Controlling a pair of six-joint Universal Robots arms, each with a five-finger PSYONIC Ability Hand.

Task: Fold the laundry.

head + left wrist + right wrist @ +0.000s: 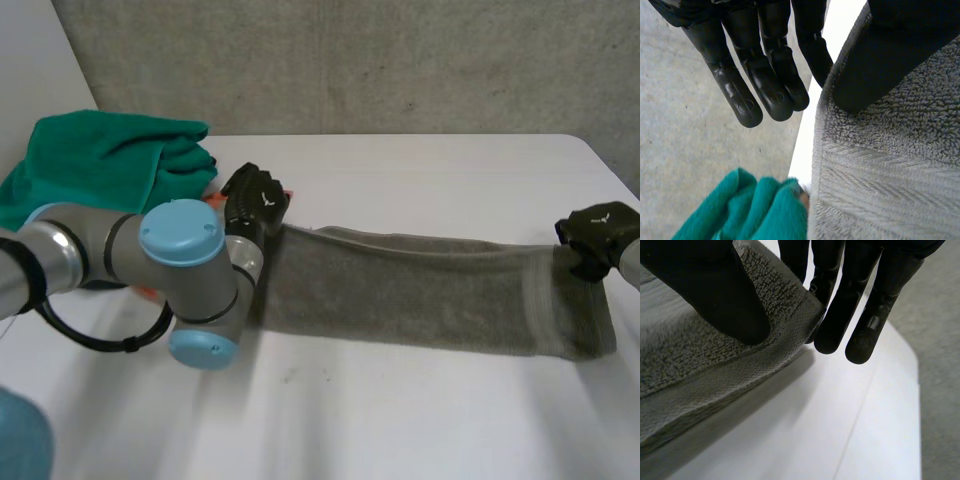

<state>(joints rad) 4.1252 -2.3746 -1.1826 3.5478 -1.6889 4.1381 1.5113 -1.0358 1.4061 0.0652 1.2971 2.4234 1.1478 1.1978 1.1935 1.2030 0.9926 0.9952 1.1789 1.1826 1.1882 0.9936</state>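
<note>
**Grey towel held at both ends**

The grey towel (420, 290) lies as a long strip across the white table (400, 420), stretched between the two hands.

The left hand (255, 200) is at the far corner of the towel's left end. Its thumb (880, 65) presses on the pile just inside the edge. Its fingers (770, 85) reach out straight past that edge. The finger nearest the towel seems to sit against its underside, so the corner looks pinched, though the contact itself is hidden.

The right hand (597, 235) is at the far corner of the towel's right end. There the thumb (715, 290) bears down on top and a finger sits under the hem, pinching the towel. The other fingers (860, 310) point straight beyond it. This corner is raised off the table.

A green cloth (100, 165) is heaped beyond the towel's left end, past the left hand.
</note>
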